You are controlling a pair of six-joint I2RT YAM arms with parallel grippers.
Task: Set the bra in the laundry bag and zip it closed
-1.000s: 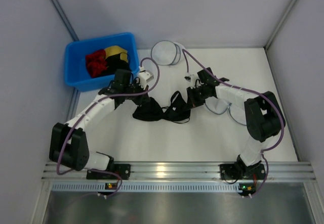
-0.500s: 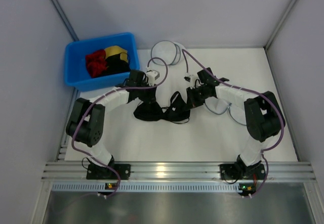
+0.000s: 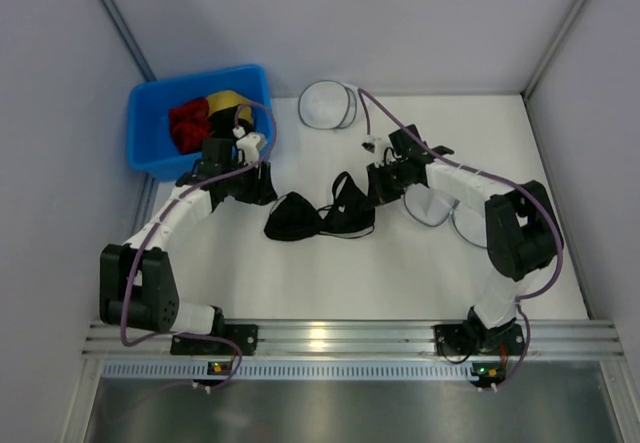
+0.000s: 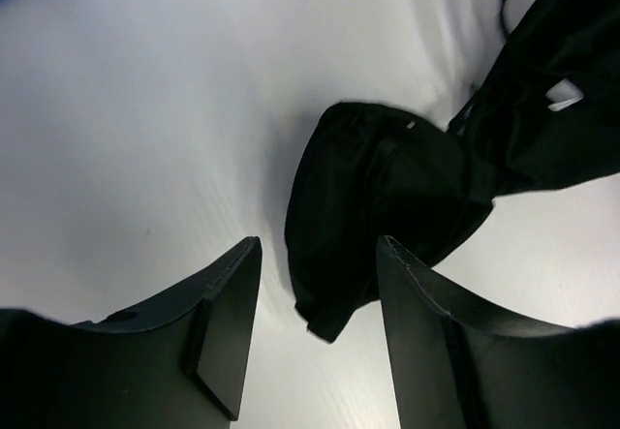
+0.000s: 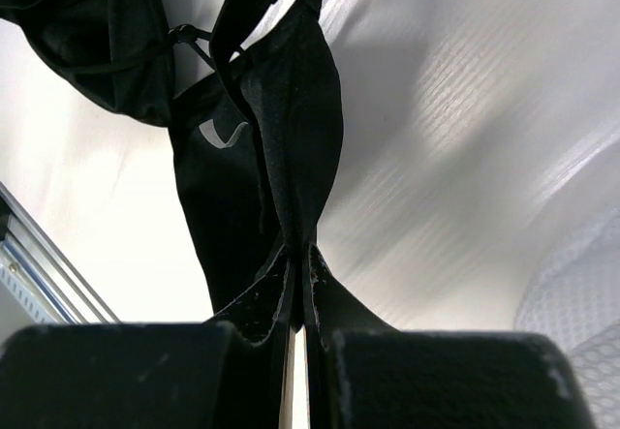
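We are seeing the bra [image 3: 318, 215] lying on the counter [image 3: 400, 283], right gripper [image 5: 295, 255] clamped on one cup's edge, left gripper [image 4: 318, 245] open just short of the other cup, and judging it light, floppy, best pinched at a fabric fold.

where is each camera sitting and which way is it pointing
top external: above and behind the arm bases, looking down on the white table; both arms show whole
left wrist: on the left arm, looking past the open left gripper at the small black fabric bra
right wrist: on the right arm, looking along the right gripper, shut on that bra
shared: both wrist views see the bra
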